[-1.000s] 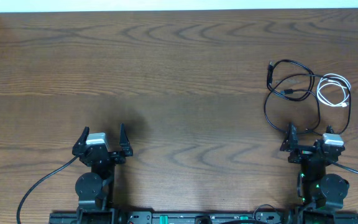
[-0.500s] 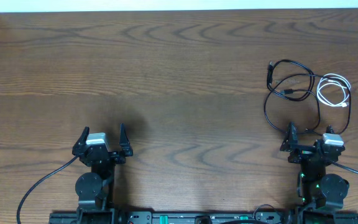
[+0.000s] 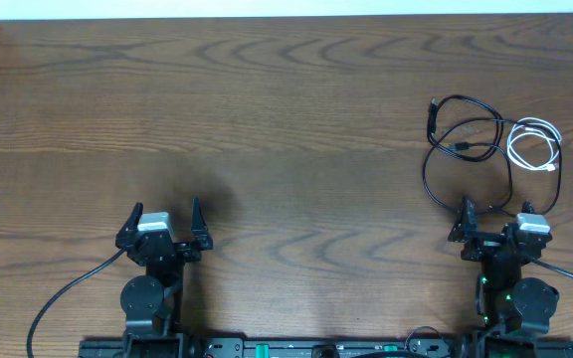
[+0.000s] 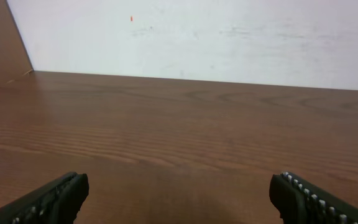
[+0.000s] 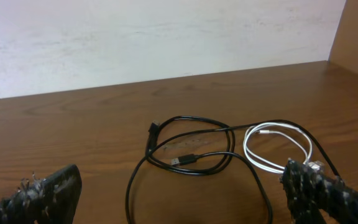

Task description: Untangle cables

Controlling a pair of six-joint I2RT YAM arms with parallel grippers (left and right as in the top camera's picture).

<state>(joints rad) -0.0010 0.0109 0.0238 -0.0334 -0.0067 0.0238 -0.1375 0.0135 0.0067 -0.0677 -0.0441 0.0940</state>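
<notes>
We see the black cable [image 3: 428,169] lying in loose loops at the table's [image 3: 286,119] 2 o'clock, crossing the small coiled white cable [image 3: 512,149] at its 3 o'clock. Our right gripper [image 3: 493,211] sits just at their 6 o'clock, spread wide and empty. Our left gripper [image 3: 164,211], well apart at 8 o'clock, gapes equally wide.

Both arms [image 3: 145,288] are black, with silver wrist blocks [image 3: 153,226] and ridged end effector fingers [image 4: 303,199].
</notes>
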